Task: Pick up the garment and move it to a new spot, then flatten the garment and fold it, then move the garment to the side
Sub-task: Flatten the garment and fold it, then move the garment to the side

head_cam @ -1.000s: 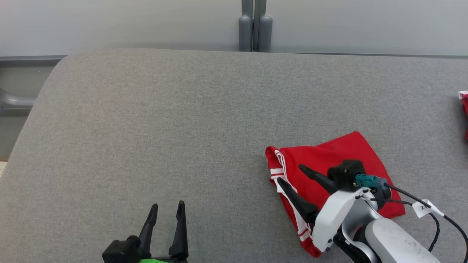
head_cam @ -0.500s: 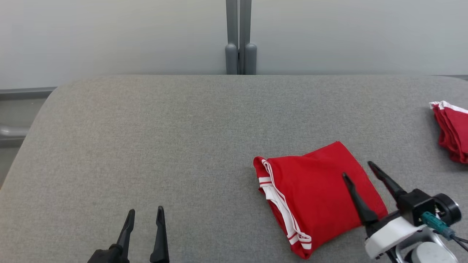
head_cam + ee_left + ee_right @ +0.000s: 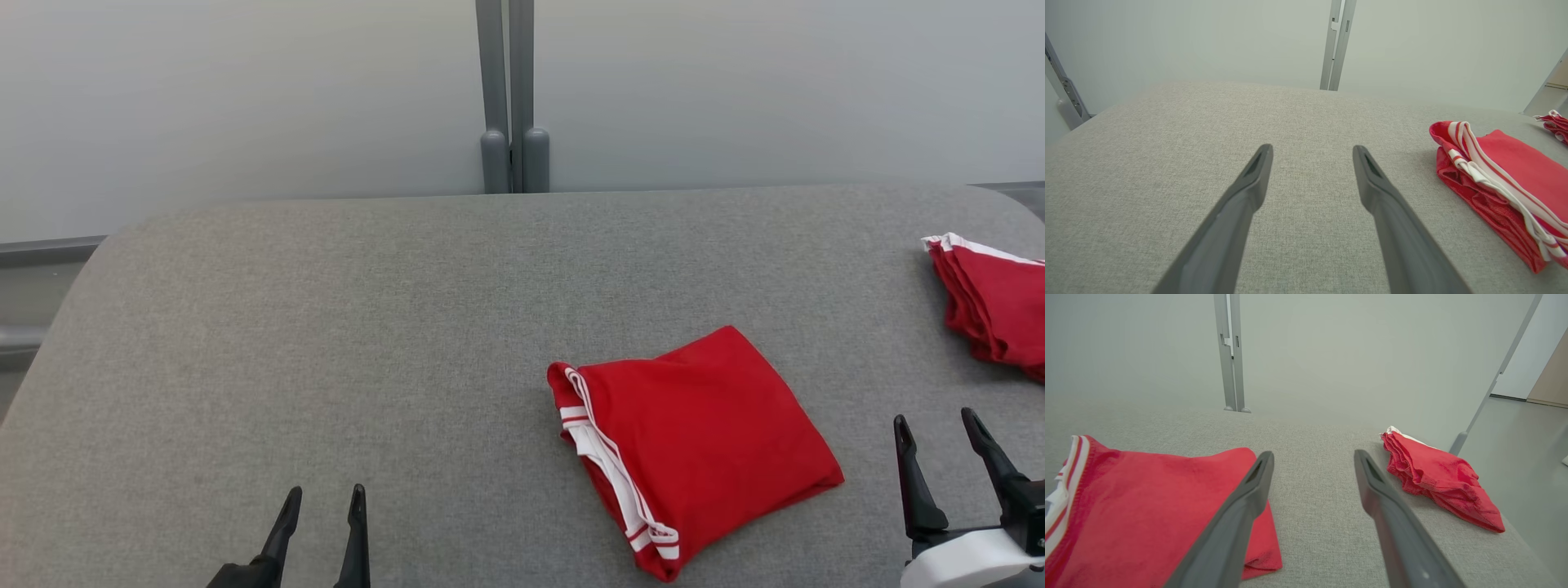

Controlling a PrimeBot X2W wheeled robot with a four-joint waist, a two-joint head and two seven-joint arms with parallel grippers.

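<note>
The folded red garment (image 3: 694,445) lay on the grey padded table (image 3: 326,327), right of centre. The left gripper (image 3: 325,490) and the right gripper (image 3: 935,416) both stood spread wide, grasping nothing, clear of it.

Carries two long, dark, tapering fingers (image 3: 1249,192) on the left gripper (image 3: 326,490) and right gripper (image 3: 935,416) alike. Shows a glossy white housing (image 3: 967,562) beneath the right pair's black base. Has a shallow slot recessed near each tip.
</note>
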